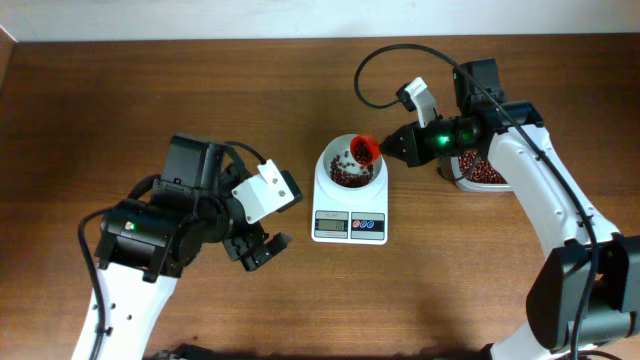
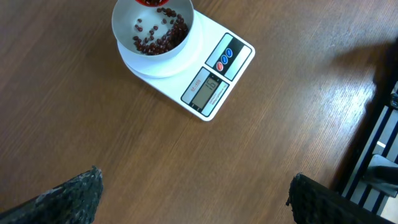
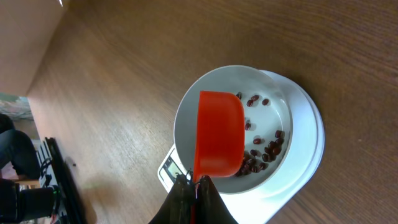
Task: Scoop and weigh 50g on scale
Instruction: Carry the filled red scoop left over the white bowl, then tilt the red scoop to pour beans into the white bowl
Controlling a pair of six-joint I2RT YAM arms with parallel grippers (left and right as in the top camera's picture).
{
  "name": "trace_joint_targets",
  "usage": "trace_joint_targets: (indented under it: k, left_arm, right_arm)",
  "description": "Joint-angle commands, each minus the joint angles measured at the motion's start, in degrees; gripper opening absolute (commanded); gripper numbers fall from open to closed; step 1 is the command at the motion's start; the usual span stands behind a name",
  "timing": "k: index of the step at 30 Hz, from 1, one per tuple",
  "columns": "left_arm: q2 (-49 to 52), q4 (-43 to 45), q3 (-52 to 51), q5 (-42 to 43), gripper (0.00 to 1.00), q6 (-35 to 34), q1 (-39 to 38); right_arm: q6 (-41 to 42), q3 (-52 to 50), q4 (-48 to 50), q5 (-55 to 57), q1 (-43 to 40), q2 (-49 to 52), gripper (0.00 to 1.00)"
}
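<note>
Beans [image 3: 261, 155], small, glossy and dark red-brown, lie loosely scattered on the floor of the round white bowl [image 1: 336, 158]. Most are bunched toward the side nearest the display, and a few strays sit apart on bare white. The bowl stands on the far end of the scale [image 1: 350, 215], a small white digital kitchen scale on the wooden table [image 1: 120, 100]. The scale's long axis runs from the far table edge toward the near one, and its display end points at the near edge. There the grey LCD display [image 2: 207, 89] lies beside one red and two blue round buttons [image 2: 224, 57]; the digits are too small to read surely. A red scoop [image 3: 219, 134] hangs over the bowl's far right rim, tipped with its mouth down toward the beans. Its handle points away from the scale to the right. The right gripper [image 1: 395, 145] has its fingers pressed together on that handle, pinching it just beside the bowl. Beyond that gripper, further right of the scale, a tub [image 1: 462, 183] holds more of the same beans. The left gripper [image 1: 262, 248] hangs to the left of the scale and nearer the table's front edge, well apart from it. Its fingers [image 2: 68, 196] are spread wide with only bare wood between them.
</note>
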Motion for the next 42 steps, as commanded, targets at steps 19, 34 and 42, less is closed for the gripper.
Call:
trace_joint_targets:
  k: [19, 34, 42]
  left_arm:
    - [-0.3, 0.1, 0.9, 0.0, 0.99, -0.3, 0.3]
    - [-0.3, 0.1, 0.9, 0.0, 0.99, -0.3, 0.3]
    - [-0.3, 0.1, 0.9, 0.0, 0.99, -0.3, 0.3]
  right_arm:
    - [-2.8, -0.2, 3.3, 2.2, 0.7, -1.1, 0.04]
    - [-2.8, -0.2, 4.9, 0.0, 0.7, -0.9, 0.04]
    - [-5.8, -0.2, 4.3, -1.7, 1.8, -0.9, 0.04]
